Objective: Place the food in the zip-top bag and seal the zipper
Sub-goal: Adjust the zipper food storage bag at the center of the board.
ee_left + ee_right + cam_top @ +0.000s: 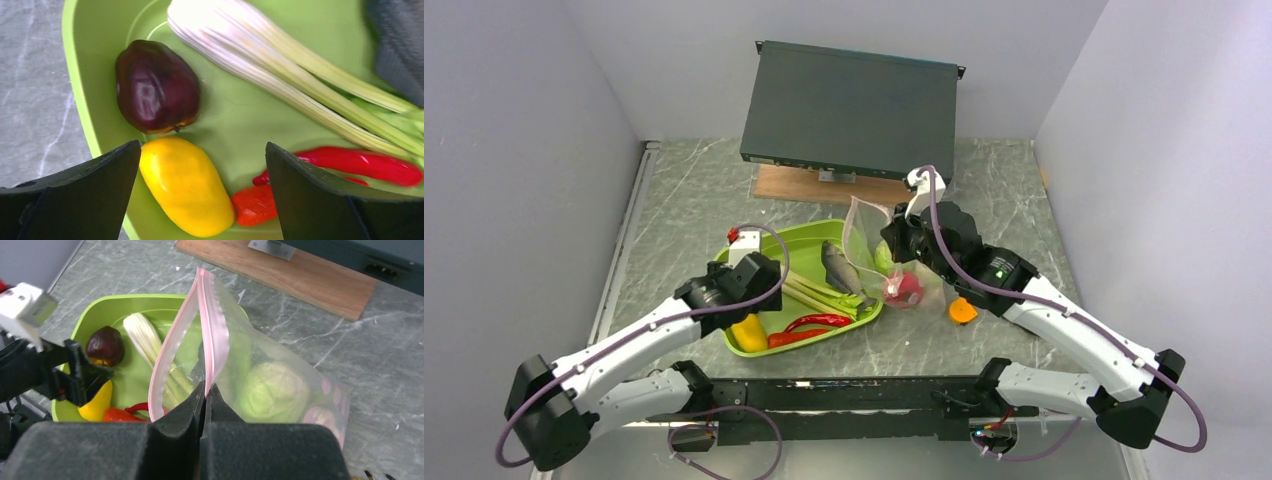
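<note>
The zip-top bag [280,370] stands upright beside the green tray [809,235], its mouth gaping. My right gripper [206,388] is shut on one lip of the pink zipper [214,325]; the other lip bows out to the left. A pale green cabbage [272,392] and a red tomato [906,290] lie inside the bag. In the tray are a yellow fruit [185,185], a dark purple bulb [156,86], green stalks [300,75], a red chilli [365,162] and a grey fish [839,265]. My left gripper [202,147] hangs open just above the yellow fruit, a finger on each side.
A dark metal case [849,105] rests on a wooden board [824,185] at the back. A small orange object [963,310] lies on the marble table right of the bag. Grey walls close in left, right and behind.
</note>
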Controlling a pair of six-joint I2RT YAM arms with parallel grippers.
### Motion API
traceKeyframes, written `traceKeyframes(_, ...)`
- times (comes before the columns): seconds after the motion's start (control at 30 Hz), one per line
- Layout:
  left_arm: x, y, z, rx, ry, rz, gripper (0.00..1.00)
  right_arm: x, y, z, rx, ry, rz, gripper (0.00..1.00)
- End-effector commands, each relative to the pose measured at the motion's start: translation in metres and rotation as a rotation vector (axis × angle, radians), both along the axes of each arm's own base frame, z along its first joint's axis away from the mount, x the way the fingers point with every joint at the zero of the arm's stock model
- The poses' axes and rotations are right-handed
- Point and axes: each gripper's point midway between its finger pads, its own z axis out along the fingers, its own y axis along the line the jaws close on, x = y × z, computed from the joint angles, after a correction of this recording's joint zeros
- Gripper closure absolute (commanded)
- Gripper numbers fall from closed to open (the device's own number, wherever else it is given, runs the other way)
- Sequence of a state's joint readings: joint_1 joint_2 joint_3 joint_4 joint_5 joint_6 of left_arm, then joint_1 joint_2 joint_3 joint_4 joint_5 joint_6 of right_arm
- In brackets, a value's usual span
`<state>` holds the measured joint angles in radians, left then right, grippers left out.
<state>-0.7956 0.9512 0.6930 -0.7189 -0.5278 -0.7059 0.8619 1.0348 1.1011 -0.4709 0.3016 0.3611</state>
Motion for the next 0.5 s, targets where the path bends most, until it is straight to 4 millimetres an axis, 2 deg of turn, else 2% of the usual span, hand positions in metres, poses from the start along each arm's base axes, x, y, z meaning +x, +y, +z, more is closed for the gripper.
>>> traceKeyframes(0.0, 0.022, -0.003, 0.012, 0.016, -0.019, 0.009, 0.0, -0.001, 0.009, 0.043, 0.077, -0.1, 0.055, 1.0)
traceKeyframes(0.13, 0.023, 0.0, 0.014, 0.027, -0.008, 0.043, 0.0, -0.005, -0.019, 0.072, 0.052, -0.153, -0.012, 1.0)
traceKeyframes(0.2, 0.022, -0.007, 0.017, -0.014, -0.015, 0.023, 0.0, -0.012, -0.034, 0.087, 0.074, -0.195, -0.033, 1.0)
traceKeyframes(0.33, 0.013, -0.044, 0.037, -0.217, -0.025, -0.126, 0.0, -0.028, -0.05, 0.112, 0.132, -0.233, -0.03, 1.0)
traceKeyframes(0.4, 0.006, -0.065, 0.06, -0.347, -0.065, -0.213, 0.0, -0.036, -0.054, 0.126, 0.183, -0.262, -0.012, 1.0)
traceKeyframes(0.47, 0.0, -0.086, 0.084, -0.47, -0.099, -0.308, 0.0, -0.038, -0.05, 0.125, 0.217, -0.287, 0.011, 1.0)
